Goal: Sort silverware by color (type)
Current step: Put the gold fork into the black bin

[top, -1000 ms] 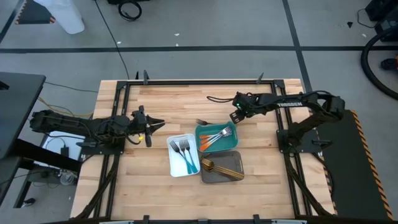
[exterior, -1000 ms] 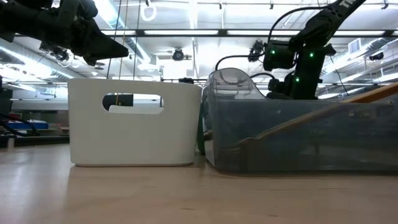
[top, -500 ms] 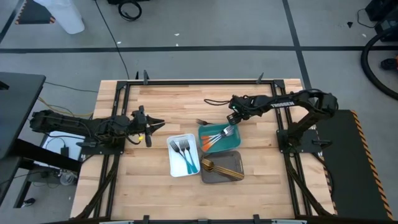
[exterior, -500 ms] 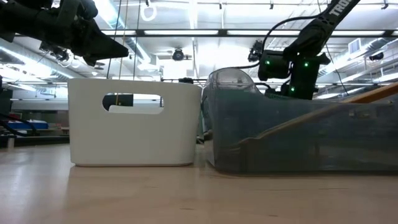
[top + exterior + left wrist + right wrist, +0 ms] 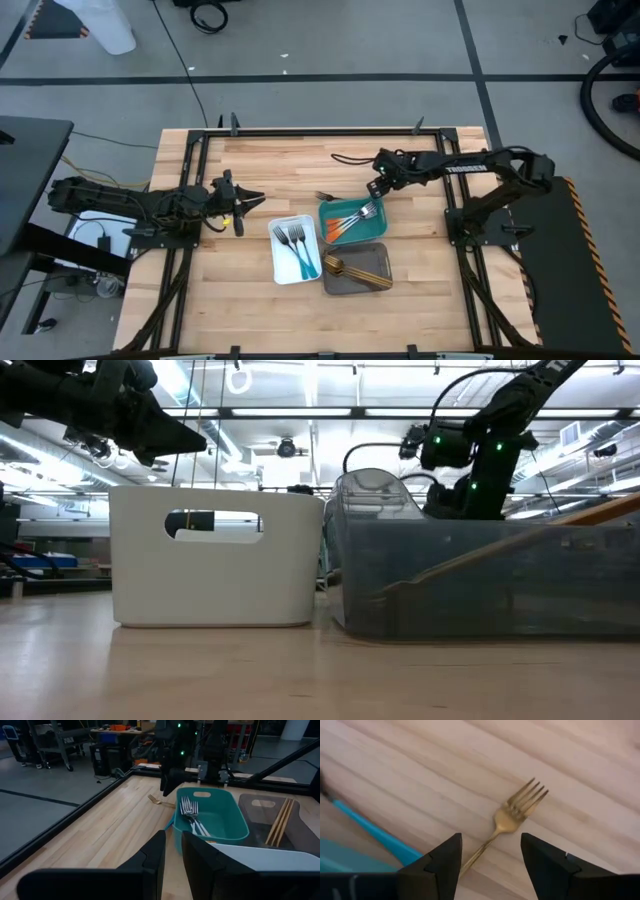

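Note:
A lone gold fork (image 5: 325, 196) (image 5: 512, 815) lies flat on the wood just beyond the teal tray's far left corner. My right gripper (image 5: 379, 187) (image 5: 491, 840) hangs open above the table by the teal tray's far right corner, the fork ahead of its fingers. Orange-handled forks (image 5: 345, 222) lie in the teal tray (image 5: 320, 208). Three blue-handled forks (image 5: 297, 250) lie in the white tray (image 5: 275, 250). Gold utensils (image 5: 345, 268) lie in the grey tray (image 5: 375, 262). My left gripper (image 5: 245, 203) (image 5: 173, 840) waits left of the trays, fingers nearly together.
The three trays stand close together in the table's middle. Black frame rails run along the table's edges. Bare wood lies between my left gripper and the white tray and across the near part of the table. In the low view the white tray (image 5: 215, 555) and grey tray (image 5: 480, 575) block the table behind them.
My right gripper dipped down and toward the left over the teal tray's far right corner, then rose and drew back to the right to about where it was a second ago. It stays open. The gold fork on the table has kept still.

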